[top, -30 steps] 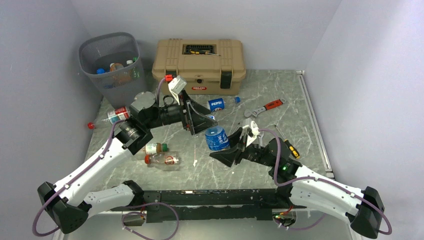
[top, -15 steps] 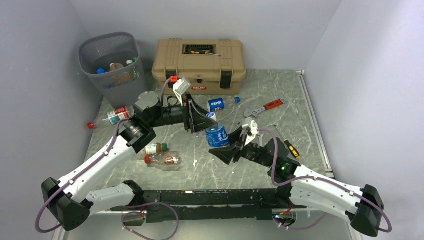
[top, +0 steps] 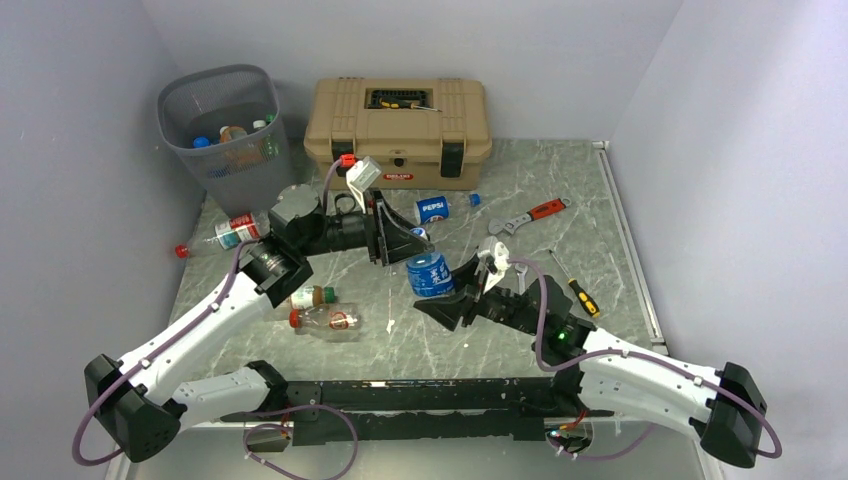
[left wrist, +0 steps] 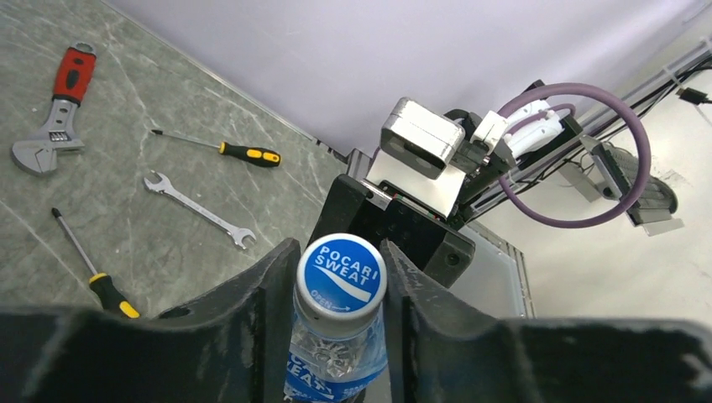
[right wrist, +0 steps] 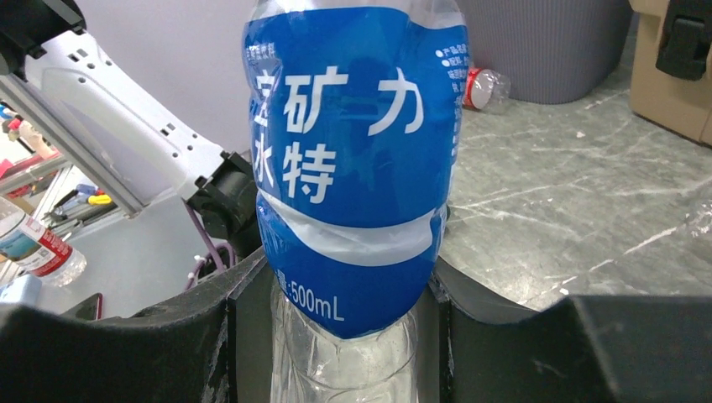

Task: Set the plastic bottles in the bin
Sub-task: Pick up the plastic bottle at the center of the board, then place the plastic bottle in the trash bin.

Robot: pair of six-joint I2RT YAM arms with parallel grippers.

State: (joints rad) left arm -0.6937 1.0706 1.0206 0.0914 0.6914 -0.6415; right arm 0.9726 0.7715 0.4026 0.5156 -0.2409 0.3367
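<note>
A clear bottle with a blue label is held off the table between both arms. My left gripper is shut on its blue-and-white cap, fingers pressed to both sides. My right gripper is shut on the clear lower body below the label. The grey mesh bin stands at the back left with several bottles inside. On the table lie a red-white labelled bottle, an orange-capped one, a crushed clear one and a Pepsi bottle.
The tan toolbox stands at the back, right of the bin. A red-handled wrench, a spanner and yellow-black screwdrivers lie on the right half. The Pepsi bottle's blue cap lies near the toolbox.
My left gripper has closed onto the bottle's cap. The right gripper has carried the bottle slightly left toward it.
</note>
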